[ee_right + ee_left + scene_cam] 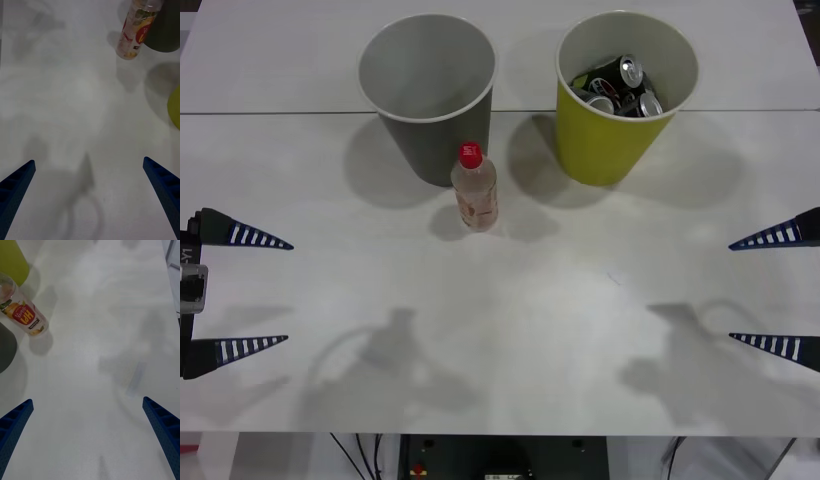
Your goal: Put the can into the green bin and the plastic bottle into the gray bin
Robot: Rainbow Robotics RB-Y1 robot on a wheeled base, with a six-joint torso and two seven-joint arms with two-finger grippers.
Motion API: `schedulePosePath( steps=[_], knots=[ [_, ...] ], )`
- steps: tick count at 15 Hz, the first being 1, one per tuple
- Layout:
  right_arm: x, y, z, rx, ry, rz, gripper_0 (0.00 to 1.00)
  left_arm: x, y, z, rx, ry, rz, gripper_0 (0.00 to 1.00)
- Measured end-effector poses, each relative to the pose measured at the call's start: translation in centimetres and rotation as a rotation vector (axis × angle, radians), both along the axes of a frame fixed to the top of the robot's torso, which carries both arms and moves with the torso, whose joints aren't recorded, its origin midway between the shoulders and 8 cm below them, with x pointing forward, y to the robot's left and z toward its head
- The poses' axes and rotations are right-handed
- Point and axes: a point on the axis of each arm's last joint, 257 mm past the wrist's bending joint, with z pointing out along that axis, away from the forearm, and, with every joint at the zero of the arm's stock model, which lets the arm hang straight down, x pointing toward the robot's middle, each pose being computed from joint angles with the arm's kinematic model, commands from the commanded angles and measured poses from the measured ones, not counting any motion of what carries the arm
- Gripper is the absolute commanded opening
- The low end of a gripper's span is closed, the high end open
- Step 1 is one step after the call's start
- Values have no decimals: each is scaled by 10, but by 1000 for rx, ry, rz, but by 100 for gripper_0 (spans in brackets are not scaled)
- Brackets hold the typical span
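On the table (510, 330), the gray bin (430, 100) is seen just behind-left of the plastic bottle (475, 187), the green bin (620, 100), loaded with cans (620, 85), behind-right. The left gripper (255, 292) and right gripper (760, 290) are held wide and empty, well apart from the bottle.

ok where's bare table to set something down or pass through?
The whole near half is bare, between the left end effector and right end effector, below the plastic bottle. Crowded at the far edge: the bottle stands just in front of the gray bin, with the green bin beside them.
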Motion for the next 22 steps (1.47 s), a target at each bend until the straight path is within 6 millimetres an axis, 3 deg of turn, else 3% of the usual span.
schedulePosePath(
  steps=[11,17,22],
  knots=[
    [0,0,0,0,0,0,100,5,10,-8,9,12,41,100],
    [0,0,0,0,0,0,100,10,-7,-8,-123,35,119,100],
    [0,0,0,0,0,0,100,17,-36,-12,-187,61,207,100]
  ],
)
